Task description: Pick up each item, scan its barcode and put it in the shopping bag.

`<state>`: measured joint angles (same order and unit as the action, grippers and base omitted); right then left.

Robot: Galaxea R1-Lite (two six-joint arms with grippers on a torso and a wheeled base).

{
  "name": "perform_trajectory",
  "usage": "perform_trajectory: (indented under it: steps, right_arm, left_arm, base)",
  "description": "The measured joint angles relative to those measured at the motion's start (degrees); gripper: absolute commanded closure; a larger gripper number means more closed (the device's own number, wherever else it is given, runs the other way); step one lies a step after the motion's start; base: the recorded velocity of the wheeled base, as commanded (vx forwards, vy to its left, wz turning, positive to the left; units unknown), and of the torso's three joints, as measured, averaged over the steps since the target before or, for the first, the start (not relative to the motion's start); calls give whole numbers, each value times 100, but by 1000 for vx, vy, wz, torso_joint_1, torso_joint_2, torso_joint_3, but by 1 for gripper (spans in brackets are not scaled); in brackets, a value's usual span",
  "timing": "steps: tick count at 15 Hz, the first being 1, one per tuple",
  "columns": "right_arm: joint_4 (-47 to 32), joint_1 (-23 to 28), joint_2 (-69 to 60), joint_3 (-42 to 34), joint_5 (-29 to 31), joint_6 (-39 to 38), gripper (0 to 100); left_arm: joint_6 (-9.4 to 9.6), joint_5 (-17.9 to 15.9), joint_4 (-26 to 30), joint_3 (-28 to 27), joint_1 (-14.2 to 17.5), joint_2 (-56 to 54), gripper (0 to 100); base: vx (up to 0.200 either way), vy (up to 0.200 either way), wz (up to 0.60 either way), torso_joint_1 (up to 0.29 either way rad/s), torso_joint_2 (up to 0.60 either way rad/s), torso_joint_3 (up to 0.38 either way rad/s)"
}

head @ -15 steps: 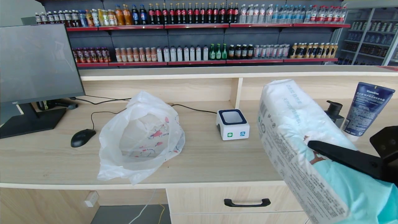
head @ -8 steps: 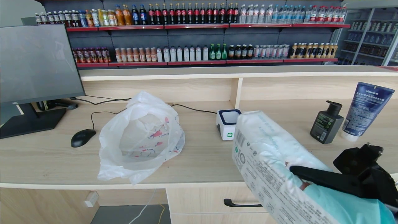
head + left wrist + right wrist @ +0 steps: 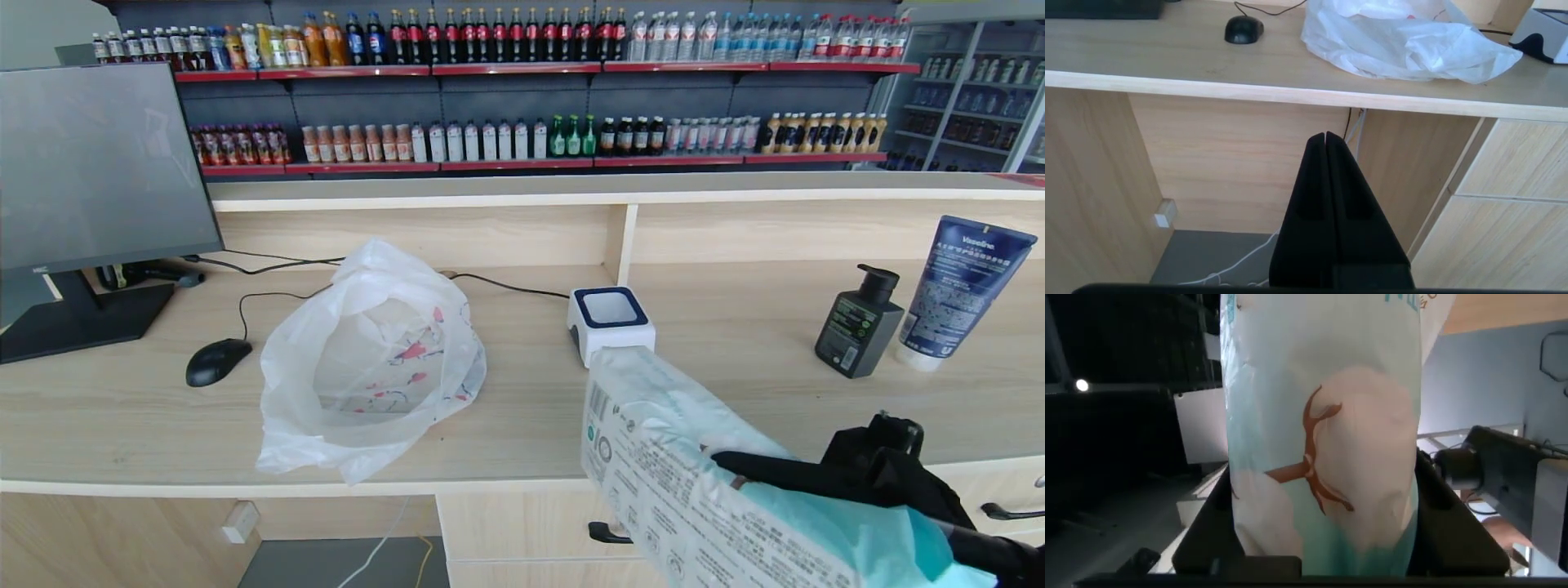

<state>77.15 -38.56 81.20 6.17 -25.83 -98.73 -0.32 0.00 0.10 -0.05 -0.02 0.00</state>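
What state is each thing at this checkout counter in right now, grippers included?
White pack, held aloft, tilted.
Right gripper, shut on white pack.
Left gripper, shut, empty.
Shopping bag, open, slumped.
Scanner, upright, window up.
Pump bottle, upright.
Tube, standing on cap.
Monitor, screen dark.

This is a small shop, seen from behind its checkout. Red shelves (image 3: 522, 69) along the back wall carry rows of bottled drinks (image 3: 490, 37), a glass-door cooler (image 3: 971, 90) stands at the far right, and the wooden counter (image 3: 531, 416) holds a barcode scanner (image 3: 611, 325), a monitor (image 3: 98, 163) and a mouse (image 3: 216, 361).
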Motion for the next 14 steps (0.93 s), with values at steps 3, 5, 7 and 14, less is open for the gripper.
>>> perform_trajectory:
  steps: [3, 5, 7, 14]
  right_arm:
    - [350, 0, -94, -74, -503, -679, 100]
    - [551, 0, -397, -143, -925, -1482, 100]
    - [646, 0, -828, -144, -1224, -2172, 100]
    - [720, 17, -1580, 90, -1336, -2983, 100]
  left_arm:
    - [-1, 0, -5, 0, -2, 2, 100]
    - [-1, 0, 0, 0, 0, 0, 100]
    - [0, 0, -2, 0, 2, 2, 100]
    - [-1, 0, -2, 0, -2, 0, 100]
  base:
    - [0, 0, 0, 0, 0, 0]
    - [0, 0, 0, 0, 0, 0]
    - [0, 0, 0, 0, 0, 0]
    - [0, 0, 0, 0, 0, 0]
